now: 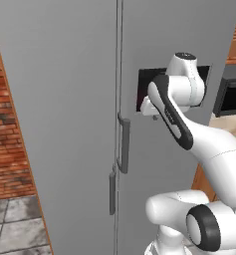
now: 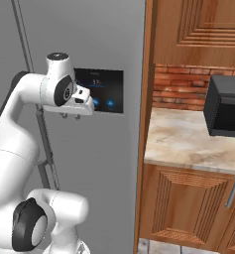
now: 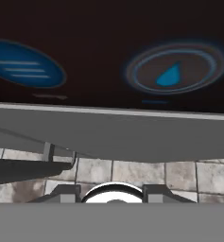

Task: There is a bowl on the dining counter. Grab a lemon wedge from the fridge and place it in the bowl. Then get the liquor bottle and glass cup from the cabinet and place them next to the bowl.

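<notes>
- The fridge, a tall grey unit with two shut doors, stands straight ahead of the arm; the seam between the doors runs down the middle in the left base view.
- Wooden cabinets stand to the right of the fridge, an upper one over a brick wall strip, a lower one with a metal pull.
- A pale stone counter tops the lower cabinet, just beside the fridge.
- A black microwave sits on that counter, near the brick wall.
- A dark panel with blue round icons is set in the right fridge door; in the hand view it looms close, two blue icons glowing.
- Two grey handles run upright beside the door seam, below the level of the panel.
- The gripper is held up close in front of the panel, pointing down; whether it touches the door I cannot tell.
- Its fingers appear as short stubs set apart at the bottom of the hand view, so the claw looks spread, pinching nothing.
- The lemon, bowl, bottle and cup cannot be located.
</notes>
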Motion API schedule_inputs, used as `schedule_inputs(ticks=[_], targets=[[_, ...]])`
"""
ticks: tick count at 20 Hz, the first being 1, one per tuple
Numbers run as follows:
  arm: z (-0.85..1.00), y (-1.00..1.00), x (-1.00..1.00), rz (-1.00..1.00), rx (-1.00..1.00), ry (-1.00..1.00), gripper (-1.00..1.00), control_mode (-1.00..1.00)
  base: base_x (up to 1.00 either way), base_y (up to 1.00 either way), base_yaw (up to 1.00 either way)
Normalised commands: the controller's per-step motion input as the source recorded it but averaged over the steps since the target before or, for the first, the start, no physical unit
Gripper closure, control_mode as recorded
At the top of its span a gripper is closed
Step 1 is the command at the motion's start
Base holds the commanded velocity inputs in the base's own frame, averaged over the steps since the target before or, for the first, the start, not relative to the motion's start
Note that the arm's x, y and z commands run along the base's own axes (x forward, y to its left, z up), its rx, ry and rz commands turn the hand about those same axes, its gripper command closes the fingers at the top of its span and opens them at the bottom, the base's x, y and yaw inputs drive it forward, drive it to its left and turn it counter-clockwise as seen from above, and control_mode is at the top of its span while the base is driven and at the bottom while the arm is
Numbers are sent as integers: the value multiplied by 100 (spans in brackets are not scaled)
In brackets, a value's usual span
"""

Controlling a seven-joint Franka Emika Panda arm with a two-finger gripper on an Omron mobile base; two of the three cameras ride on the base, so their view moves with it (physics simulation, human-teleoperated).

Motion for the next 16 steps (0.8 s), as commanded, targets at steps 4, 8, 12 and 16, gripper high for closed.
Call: schedule_inputs(ticks=[4,8,12,16], targets=[[0,0,0,0,0,0,-100,100,0,0,0],[0,0,0,0,0,0,-100,100,-26,15,0],[0,0,0,0,0,0,-100,100,-60,55,0],[0,0,0,0,0,0,-100,100,-35,64,0]])
